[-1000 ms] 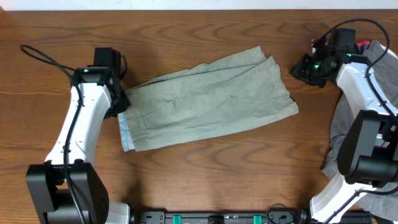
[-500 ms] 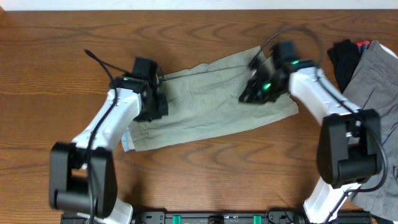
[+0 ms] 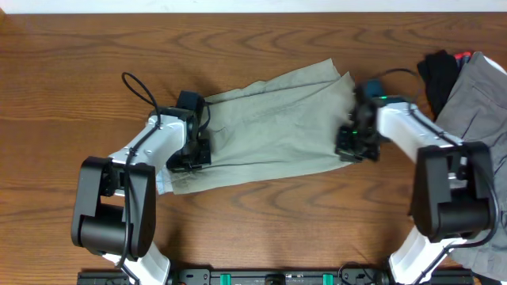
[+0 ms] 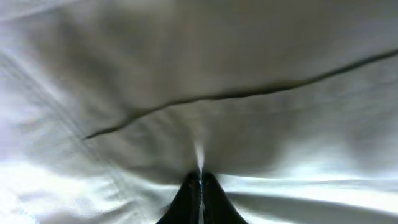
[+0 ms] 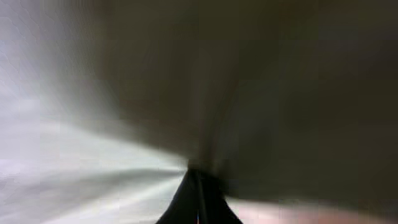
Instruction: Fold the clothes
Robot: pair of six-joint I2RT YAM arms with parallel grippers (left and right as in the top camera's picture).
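The pale khaki-green shorts (image 3: 269,127) lie folded lengthwise across the middle of the table, waistband end at the left. My left gripper (image 3: 192,156) is down on the waistband end, shut on a pinch of the shorts' cloth; the left wrist view shows the closed fingertips (image 4: 200,177) with fabric (image 4: 186,74) bunched between them. My right gripper (image 3: 353,146) is at the leg end on the right, shut on the shorts' cloth; its fingertips (image 5: 198,177) meet in blurred, shadowed fabric.
A grey garment (image 3: 467,103) lies at the table's right edge with a small black cloth (image 3: 437,71) beside it, at its upper left. Bare wooden table (image 3: 79,47) surrounds the shorts.
Both grippers have come from beside the shorts onto them and closed on the cloth. The right end of the shorts' lower edge is now drawn in under the right gripper.
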